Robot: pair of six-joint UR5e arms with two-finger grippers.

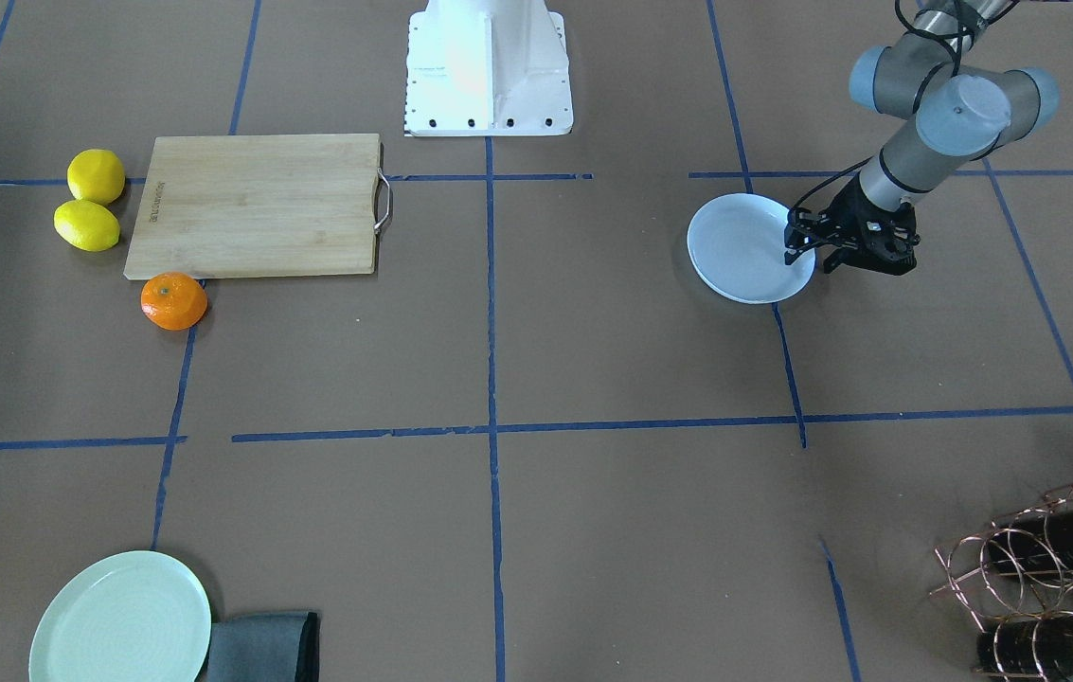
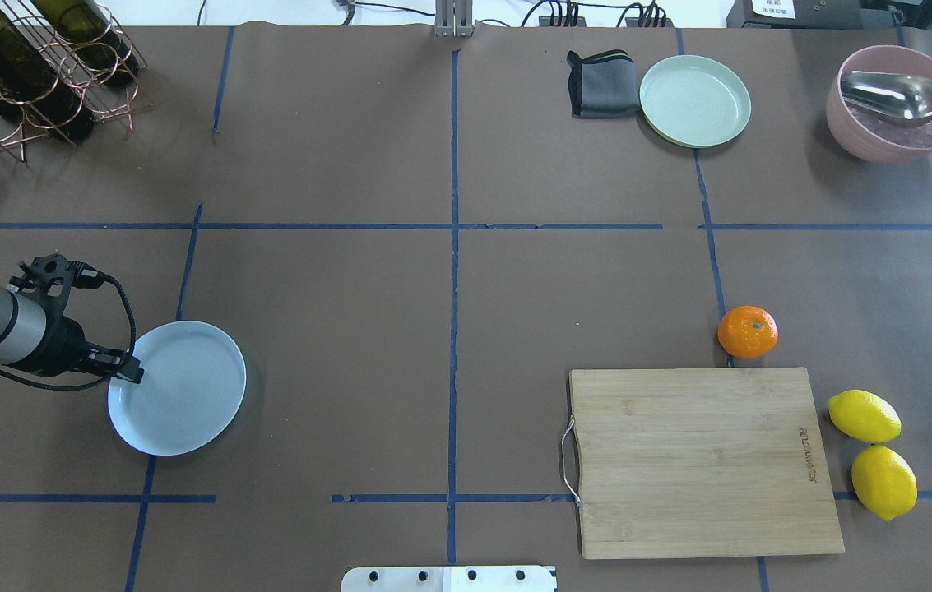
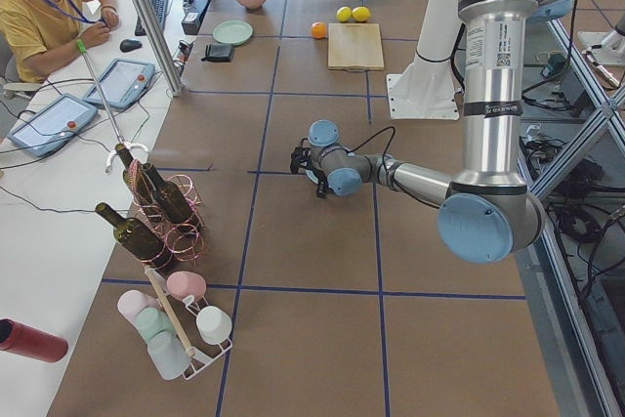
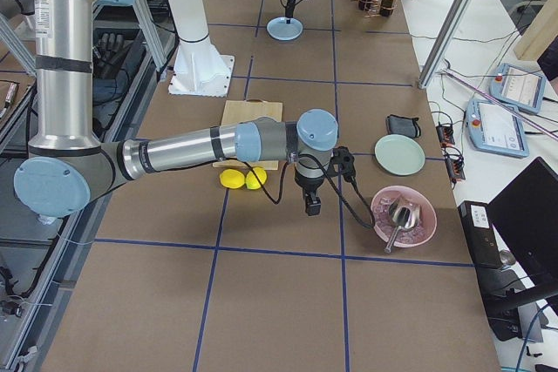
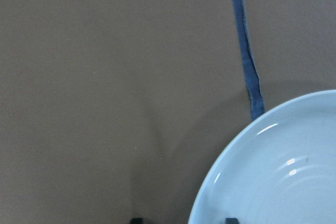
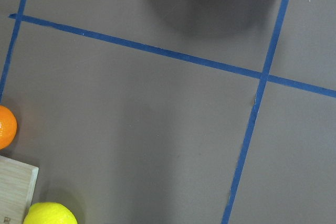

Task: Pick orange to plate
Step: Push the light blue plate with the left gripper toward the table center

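Observation:
The orange (image 2: 748, 331) rests on the table just past the far edge of the cutting board, and shows at the left edge of the right wrist view (image 6: 5, 127). On the left side of the table lies the white-bluish plate (image 2: 186, 395). My left gripper (image 2: 132, 370) is low at the plate's rim (image 5: 210, 192), open, with one fingertip over the plate and one outside it. My right gripper (image 4: 311, 206) appears only in the exterior right view, hanging above bare table between the lemons and the pink bowl. It is open.
A wooden cutting board (image 2: 700, 460) lies beside two lemons (image 2: 864, 415). A pale green plate (image 2: 694, 100), a dark cloth (image 2: 601, 82) and a pink bowl with a spoon (image 2: 897, 115) stand at the far side. A wine rack (image 2: 30, 66) fills the far left corner.

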